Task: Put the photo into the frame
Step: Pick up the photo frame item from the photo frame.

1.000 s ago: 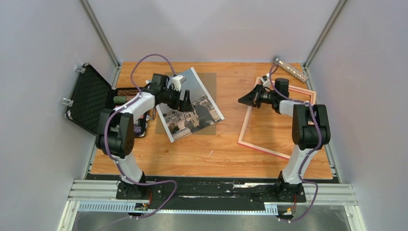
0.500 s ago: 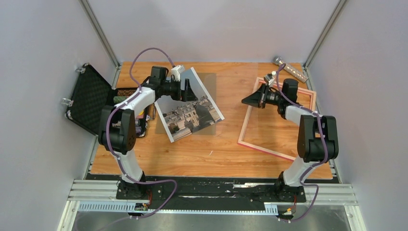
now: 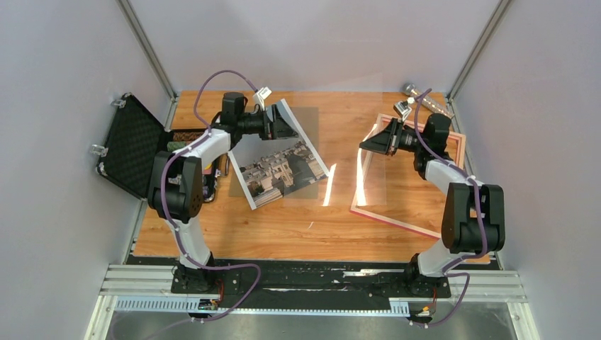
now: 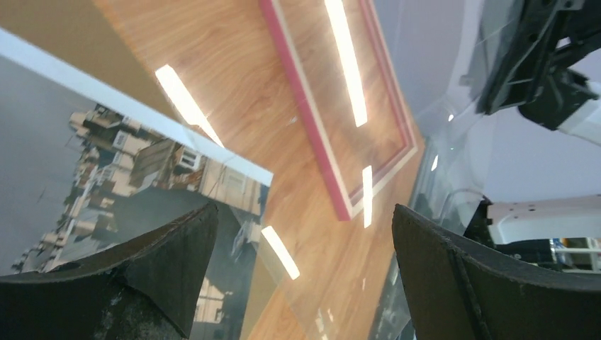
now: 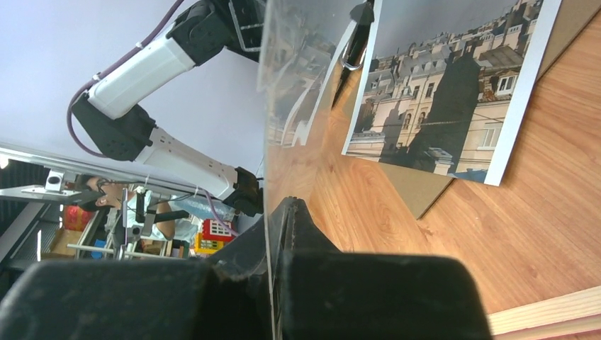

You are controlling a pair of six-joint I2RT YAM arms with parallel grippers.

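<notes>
The photo [image 3: 280, 166] of city rooftops lies on a brown backing board [image 3: 310, 117] at the left middle of the table. The pink frame [image 3: 397, 222] lies flat at the right. My right gripper [image 3: 368, 144] is shut on the edge of a clear sheet [image 3: 340, 142], holding it about level between the arms. The right wrist view shows the sheet [image 5: 298, 85] pinched in my right gripper [image 5: 273, 212], with the photo [image 5: 439, 92] beyond it. My left gripper [image 3: 287, 127] is open over the photo's far corner. The left wrist view shows my left gripper [image 4: 305, 262], the photo [image 4: 106, 163] and the frame [image 4: 312, 142].
An open black case [image 3: 131, 145] stands at the left edge with small items [image 3: 186, 136] beside it. A silver bar [image 3: 429, 103] lies at the back right corner. Grey enclosure walls close in the table on three sides.
My right gripper has risen and the clear sheet is now about level, catching light. My left gripper has moved back toward the photo's far corner.
</notes>
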